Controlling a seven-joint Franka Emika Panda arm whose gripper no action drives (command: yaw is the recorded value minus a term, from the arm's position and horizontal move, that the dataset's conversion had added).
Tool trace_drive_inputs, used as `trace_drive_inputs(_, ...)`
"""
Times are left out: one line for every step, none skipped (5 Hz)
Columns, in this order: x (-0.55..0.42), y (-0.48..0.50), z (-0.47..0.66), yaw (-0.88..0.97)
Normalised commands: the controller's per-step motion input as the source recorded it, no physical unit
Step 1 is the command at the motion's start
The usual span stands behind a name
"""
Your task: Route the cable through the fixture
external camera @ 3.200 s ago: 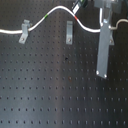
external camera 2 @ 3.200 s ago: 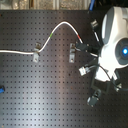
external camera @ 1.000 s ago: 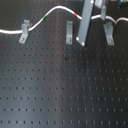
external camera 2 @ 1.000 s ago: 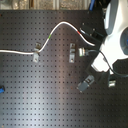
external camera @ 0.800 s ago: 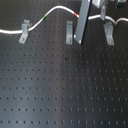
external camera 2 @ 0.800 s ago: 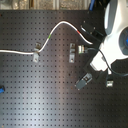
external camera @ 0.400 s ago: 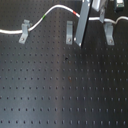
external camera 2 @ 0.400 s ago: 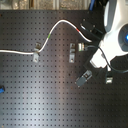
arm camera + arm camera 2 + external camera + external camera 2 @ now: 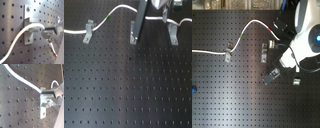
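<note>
The white cable [image 9: 118, 8] runs from the first exterior view's left through the left fixture [image 9: 88, 31], arcs up, and drops behind the grey gripper bar [image 9: 139, 22]. Its green band [image 9: 242, 37] shows in the second exterior view. My gripper [image 9: 48, 34] is shut on the cable [image 9: 27, 28] right beside the right fixture. The cable, with a red band on it, runs on past the fingers. In the second wrist view the cable [image 9: 22, 79] runs into the gripper [image 9: 44, 93] just to the right of the fixture [image 9: 46, 105].
A third fixture [image 9: 174, 34] stands at the first exterior view's right. The black perforated board [image 9: 124, 90] spreads in front of the fixtures. The white arm body [image 9: 308, 35] covers the second exterior view's upper right. A small blue item [image 9: 193, 90] lies at that board's left edge.
The gripper, holding the cable, has moved toward the first exterior view's left, but is still near the right fixture. The cable's arc has barely moved.
</note>
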Motion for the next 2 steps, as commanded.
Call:
trace_drive_inputs(-0.018,-0.013,0.45,0.11)
trace_drive_inputs(-0.154,-0.091,0.48,0.00)
